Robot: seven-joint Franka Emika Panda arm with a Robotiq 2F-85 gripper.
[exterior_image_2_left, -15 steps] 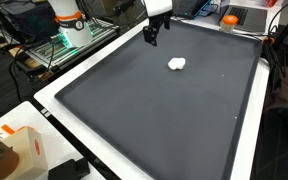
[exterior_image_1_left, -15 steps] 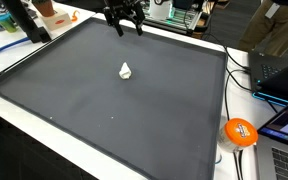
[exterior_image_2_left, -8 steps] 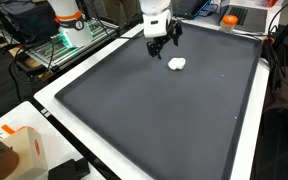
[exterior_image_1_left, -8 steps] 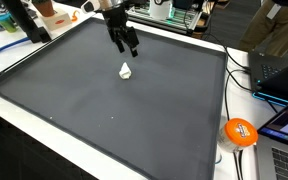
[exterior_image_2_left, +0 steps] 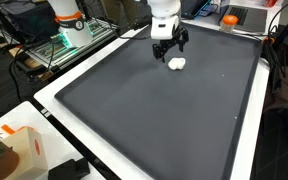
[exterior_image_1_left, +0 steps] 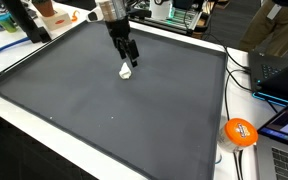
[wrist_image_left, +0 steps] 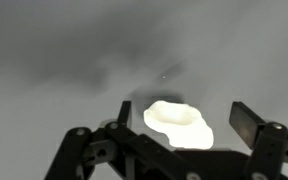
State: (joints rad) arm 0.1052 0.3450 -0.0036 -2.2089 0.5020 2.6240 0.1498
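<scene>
A small white crumpled lump (exterior_image_1_left: 126, 71) (exterior_image_2_left: 176, 63) lies on the dark grey mat (exterior_image_1_left: 104, 110) toward its far side. My gripper (exterior_image_1_left: 129, 58) (exterior_image_2_left: 170, 47) hangs open just above it, fingers pointing down. In the wrist view the white lump (wrist_image_left: 179, 124) shows bright between the two spread fingers, with the right finger pad (wrist_image_left: 247, 122) clear of it. Nothing is held.
A jar with an orange lid sits off the mat near laptops (exterior_image_1_left: 279, 75) and cables. An orange-white box (exterior_image_2_left: 19, 150) and a plant stand by the opposite corner. The white table frames the mat.
The gripper has travelled from the mat's far edge toward the white lump and come down over it, staying open.
</scene>
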